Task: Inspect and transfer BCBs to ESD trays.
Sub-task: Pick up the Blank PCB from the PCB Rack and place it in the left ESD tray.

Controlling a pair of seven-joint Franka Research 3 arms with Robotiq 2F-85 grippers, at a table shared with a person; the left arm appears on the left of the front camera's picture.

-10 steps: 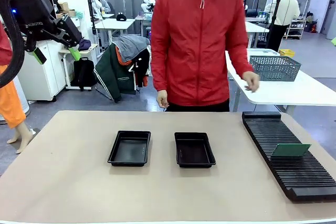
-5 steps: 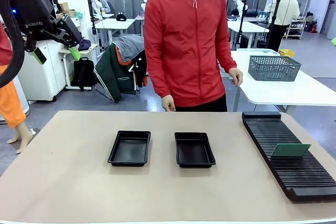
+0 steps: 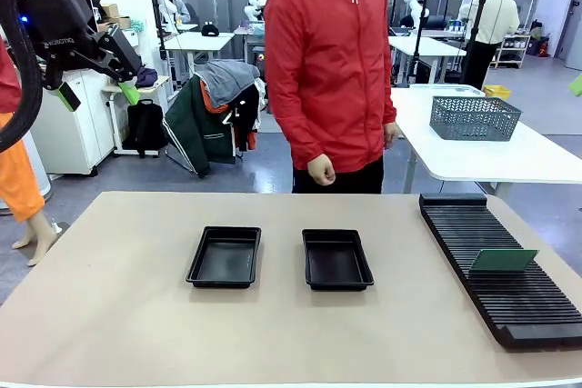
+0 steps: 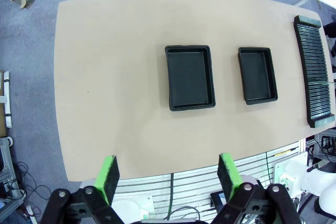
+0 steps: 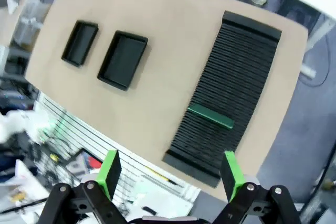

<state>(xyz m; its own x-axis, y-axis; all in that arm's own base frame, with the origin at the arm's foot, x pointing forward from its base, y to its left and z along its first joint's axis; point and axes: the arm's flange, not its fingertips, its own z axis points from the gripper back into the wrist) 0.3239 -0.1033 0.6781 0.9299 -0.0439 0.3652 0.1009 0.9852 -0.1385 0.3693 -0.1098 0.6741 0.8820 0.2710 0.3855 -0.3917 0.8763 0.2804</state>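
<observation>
- left end effector [image 3: 98,95] hangs way up in the upper left of the front view, off past the worktop's [image 3: 118,315] left end, fingers angled down and toward the right of the frame; jaws spread wide, nothing between the green pads
- its own wrist camera looks straight down on the whole worktop from high up; one green finger [image 4: 109,176] at lower left, the other at lower right, just open air between them
- right end effector [image 5: 170,172] is up high too, looking down at a slant; jaws as wide apart as the left one's, holding nothing
- the BCB [image 3: 503,260] is at the lower right of the front view; it stands on its long edge in the slots of the long black rack [image 3: 473,224], toward the rack's near end, leaning back a little
- in the right wrist view that board shows as a thin green strip across the rack, a bit right of the frame's centre, above the gap between the fingers but well apart from them
- it's on the opposite side of the front view from the left end effector; well apart
- left tray [image 3: 225,256] and right tray [image 3: 336,259] sit side by side mid-frame on the worktop, a gap between them, both showing bare black floors; well apart from the rack and from both end effectors
- person in a red jacket [image 3: 332,61] stands at the far side, top middle; one hand [image 3: 321,170] hangs loosely curled just above the far edge
</observation>
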